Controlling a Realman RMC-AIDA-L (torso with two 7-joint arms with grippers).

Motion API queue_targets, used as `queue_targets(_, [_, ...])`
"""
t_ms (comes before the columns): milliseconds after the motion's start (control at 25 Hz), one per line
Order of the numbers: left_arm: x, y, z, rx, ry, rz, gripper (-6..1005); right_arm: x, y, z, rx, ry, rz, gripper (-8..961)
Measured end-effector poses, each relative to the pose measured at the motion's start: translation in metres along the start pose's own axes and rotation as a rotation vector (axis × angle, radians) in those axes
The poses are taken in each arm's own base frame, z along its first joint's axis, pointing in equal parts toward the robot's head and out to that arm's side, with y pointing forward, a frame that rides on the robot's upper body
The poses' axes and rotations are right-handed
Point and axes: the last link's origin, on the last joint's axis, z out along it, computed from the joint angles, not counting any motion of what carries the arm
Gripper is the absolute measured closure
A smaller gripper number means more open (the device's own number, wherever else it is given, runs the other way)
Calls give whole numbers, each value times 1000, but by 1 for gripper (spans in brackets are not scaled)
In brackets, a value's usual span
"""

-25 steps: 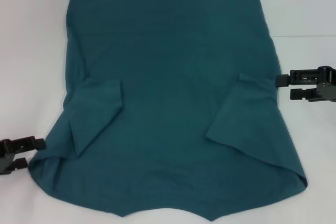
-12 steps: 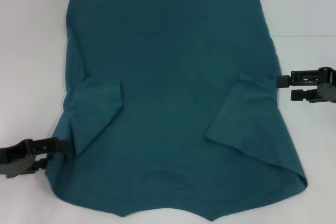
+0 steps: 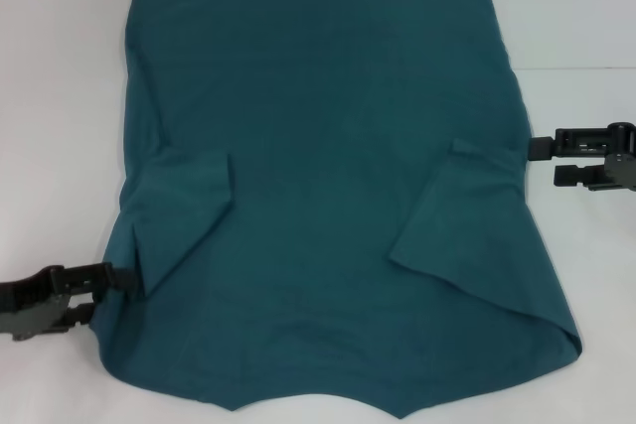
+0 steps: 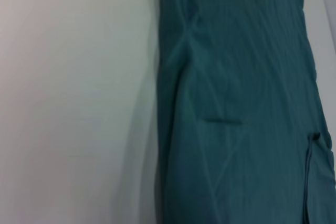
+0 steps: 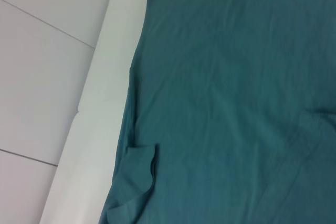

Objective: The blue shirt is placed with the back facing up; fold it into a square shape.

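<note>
The blue shirt (image 3: 328,196) lies flat on the white table (image 3: 60,96), plain side up, with both sleeves folded inward over the body. My left gripper (image 3: 109,293) is at the shirt's near left edge, open, its upper finger reaching over the cloth edge beside the folded left sleeve (image 3: 184,215). At the shirt's right edge, level with the folded right sleeve (image 3: 467,215), my right gripper (image 3: 543,163) stands open and just off the cloth. The left wrist view shows the blue shirt (image 4: 236,103) and the right wrist view shows the blue shirt (image 5: 236,103), but neither shows fingers.
White tabletop (image 4: 79,103) extends to the left of the shirt. In the right wrist view the table edge (image 5: 94,114) runs alongside the shirt, with grey panels (image 5: 42,77) beyond it. The shirt's near hem hangs close to the table's front edge.
My left gripper has moved right, from off the cloth onto the shirt's left edge by the folded sleeve. My right gripper has barely moved. The shirt's near left edge has been pushed inward.
</note>
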Motion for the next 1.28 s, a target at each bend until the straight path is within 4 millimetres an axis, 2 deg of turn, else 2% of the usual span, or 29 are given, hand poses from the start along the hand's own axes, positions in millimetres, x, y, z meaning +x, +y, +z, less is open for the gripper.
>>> queue_targets(480, [-13,-3,-3,-18,-33,-56,146,0,0,0,-5,1,1,113])
queue_targets(920, [5,1,9,37,5,-70,146,0,-1,-1,0,-3,2,116])
queue_targets(1280, [7,1,12,46,10,-69,146,0,-2,-3,-2,-15,8,119])
